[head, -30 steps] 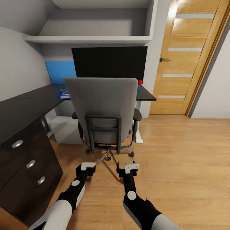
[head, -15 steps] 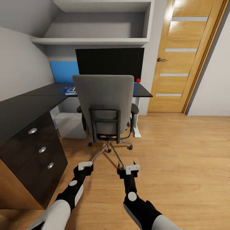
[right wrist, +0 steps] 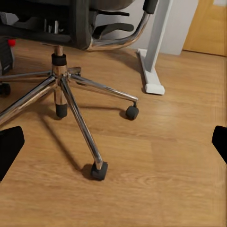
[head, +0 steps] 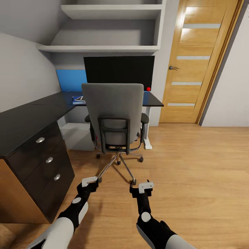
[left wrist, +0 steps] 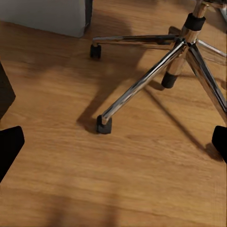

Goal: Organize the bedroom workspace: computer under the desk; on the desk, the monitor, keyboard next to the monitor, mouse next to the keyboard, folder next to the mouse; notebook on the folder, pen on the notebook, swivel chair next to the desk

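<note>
Grey upholstered swivel chair point(head: 114, 116), tall back toward the camera, chrome five-star base on wood floor point(head: 193, 166), stands pushed up to the glossy black L-shaped desk point(head: 31, 119). Wide black monitor point(head: 119, 71) on the desk behind it; light-grey tower computer point(head: 74, 135) underneath. Left gripper point(head: 88, 182) and right gripper point(head: 142, 187) hang low near the castors, both spread wide, empty.
</note>
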Available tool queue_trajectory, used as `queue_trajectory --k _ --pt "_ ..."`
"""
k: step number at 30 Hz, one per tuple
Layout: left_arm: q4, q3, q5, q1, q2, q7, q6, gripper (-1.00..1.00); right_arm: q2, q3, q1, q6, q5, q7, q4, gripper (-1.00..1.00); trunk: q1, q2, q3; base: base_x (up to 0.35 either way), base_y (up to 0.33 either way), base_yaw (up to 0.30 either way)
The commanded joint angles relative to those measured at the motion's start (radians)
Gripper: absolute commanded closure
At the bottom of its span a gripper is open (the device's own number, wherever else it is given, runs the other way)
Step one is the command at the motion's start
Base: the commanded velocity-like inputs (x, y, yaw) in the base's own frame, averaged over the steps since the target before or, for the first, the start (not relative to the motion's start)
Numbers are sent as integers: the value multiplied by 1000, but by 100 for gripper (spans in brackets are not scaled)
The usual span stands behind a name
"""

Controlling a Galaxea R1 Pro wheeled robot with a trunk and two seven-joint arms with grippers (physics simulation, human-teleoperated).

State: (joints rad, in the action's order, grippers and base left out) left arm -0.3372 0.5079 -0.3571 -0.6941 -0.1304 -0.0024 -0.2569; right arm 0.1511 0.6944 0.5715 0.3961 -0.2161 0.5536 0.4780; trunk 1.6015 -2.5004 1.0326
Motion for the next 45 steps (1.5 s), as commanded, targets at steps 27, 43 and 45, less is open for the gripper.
queue_trajectory --k 27,43,45 --pt "237 11 32 0 138 69 -68 -100 -15 16 1 52 -23 2 -265 -100 -94 168 -86 0 0 0" --pt "317 8 23 107 141 64 -266 -100 -11 13 -25 176 -151 -89 -392 -100 -155 280 -136 0 0 0" --pt "317 8 20 116 135 64 -238 -100 -14 12 -38 178 -194 -121 -395 -100 -163 294 -142 0 0 0"
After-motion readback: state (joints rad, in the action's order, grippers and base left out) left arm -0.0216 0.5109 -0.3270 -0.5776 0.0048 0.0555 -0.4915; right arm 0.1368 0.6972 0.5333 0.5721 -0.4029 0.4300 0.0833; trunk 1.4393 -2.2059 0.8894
